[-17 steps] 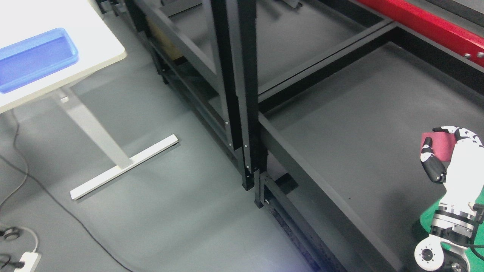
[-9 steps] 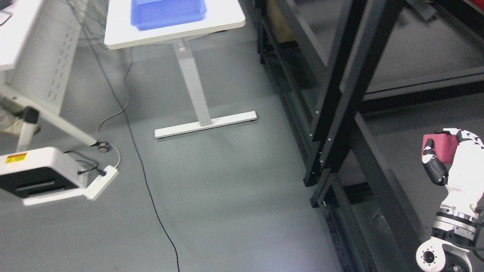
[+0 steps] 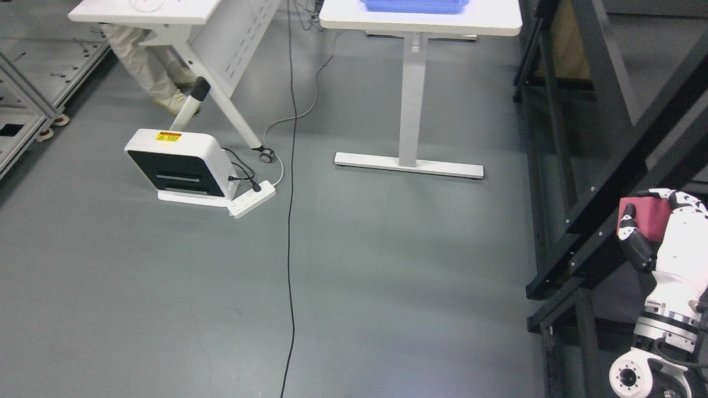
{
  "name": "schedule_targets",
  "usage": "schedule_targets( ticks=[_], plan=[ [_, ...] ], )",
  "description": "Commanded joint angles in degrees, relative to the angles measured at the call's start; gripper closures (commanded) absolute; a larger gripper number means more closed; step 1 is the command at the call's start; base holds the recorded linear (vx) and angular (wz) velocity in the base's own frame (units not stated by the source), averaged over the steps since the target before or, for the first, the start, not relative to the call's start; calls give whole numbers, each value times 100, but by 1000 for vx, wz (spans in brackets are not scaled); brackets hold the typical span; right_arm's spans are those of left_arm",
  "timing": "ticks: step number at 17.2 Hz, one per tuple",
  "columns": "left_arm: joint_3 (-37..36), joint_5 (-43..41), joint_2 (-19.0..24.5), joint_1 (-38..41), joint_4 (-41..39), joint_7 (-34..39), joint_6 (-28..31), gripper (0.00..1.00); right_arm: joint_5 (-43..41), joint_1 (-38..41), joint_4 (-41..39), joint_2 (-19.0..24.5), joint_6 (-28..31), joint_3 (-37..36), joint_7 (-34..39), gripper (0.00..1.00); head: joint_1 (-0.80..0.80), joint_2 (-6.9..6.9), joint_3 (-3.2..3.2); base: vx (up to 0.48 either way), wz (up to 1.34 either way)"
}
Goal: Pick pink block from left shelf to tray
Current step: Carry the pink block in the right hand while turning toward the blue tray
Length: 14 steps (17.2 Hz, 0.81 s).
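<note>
My right hand point(image 3: 655, 224) is at the right edge of the head view, raised in front of the black shelf frame point(image 3: 603, 138). Its fingers are curled around a pink block point(image 3: 647, 216), which I hold in the air. A blue tray point(image 3: 415, 5) sits on a white table point(image 3: 487, 21) at the top of the picture, far from the hand; only its near rim shows. My left arm is out of view.
The table's white leg and foot point(image 3: 409, 163) stand on the grey floor. A white box-shaped device point(image 3: 177, 166), a power strip point(image 3: 251, 199) and a black cable point(image 3: 290, 221) lie on the floor at left. A person's legs point(image 3: 149, 72) show under another white table at top left.
The whole picture has swung, so the camera has turned from the shelf toward the open floor and the table. My right hand holds the pink block at the same place in the picture.
</note>
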Motion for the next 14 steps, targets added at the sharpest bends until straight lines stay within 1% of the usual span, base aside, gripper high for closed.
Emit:
schedule_targets(
  ticks=[1, 6, 14],
  plan=[
    [0, -9, 100, -133, -100, -4, -2, 0, 0, -4, -14, -1, -2, -115, 2, 98, 0, 0, 0, -81, 518],
    [0, -9, 100, -133, -100, -4, -2, 0, 0, -4, -14, -1, -46, -106, 2, 98, 0, 0, 0, -30, 295],
    [0, -9, 100, -133, -100, -4, -2, 0, 0, 5, -14, -1, -46, -106, 2, 98, 0, 0, 0, 68, 13]
  ],
)
